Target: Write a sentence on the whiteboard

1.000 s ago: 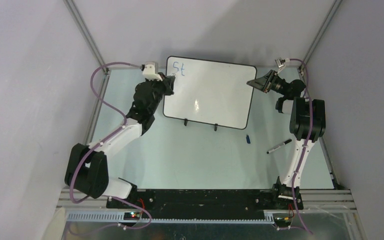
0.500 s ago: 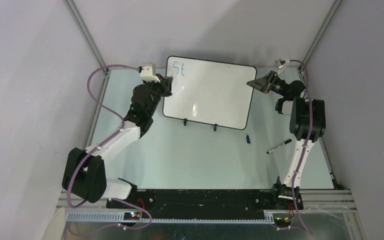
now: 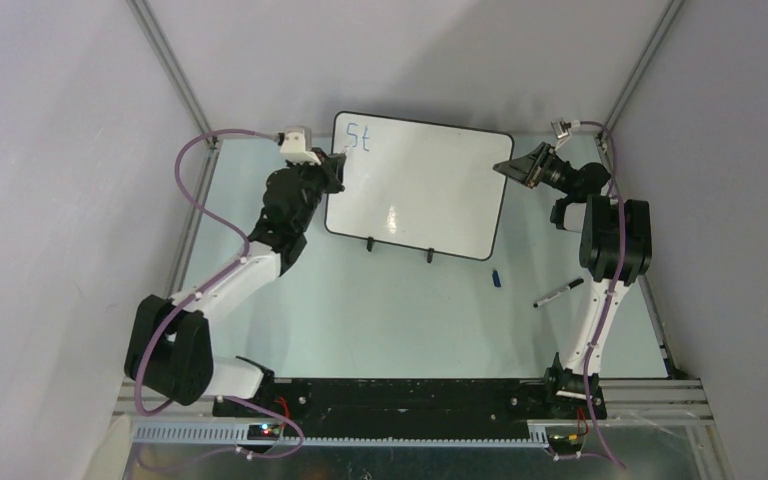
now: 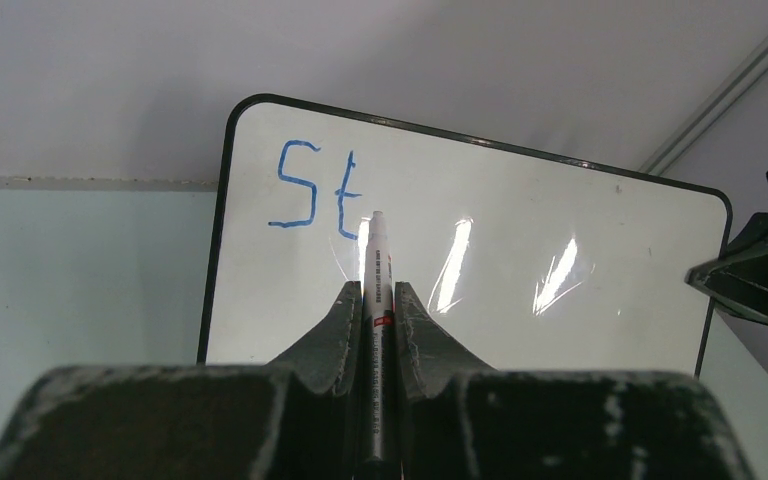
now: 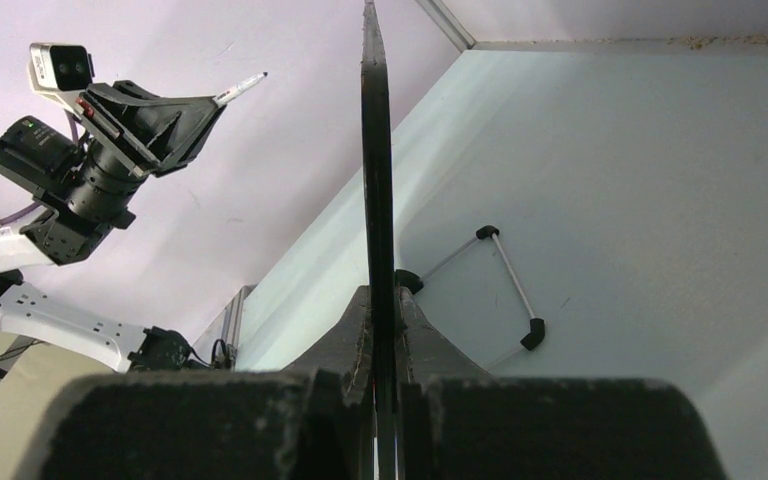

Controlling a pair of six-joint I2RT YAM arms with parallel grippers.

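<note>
Sentence (image 4: 305,186) reads just "St", seemingly uneven blue, on glossy whiteboard (image 4: 560,330).

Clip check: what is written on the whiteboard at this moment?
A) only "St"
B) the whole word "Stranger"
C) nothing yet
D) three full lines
A: only the blue letters St show, in the upper left corner of the whiteboard; the rest of its face is bare.
</note>
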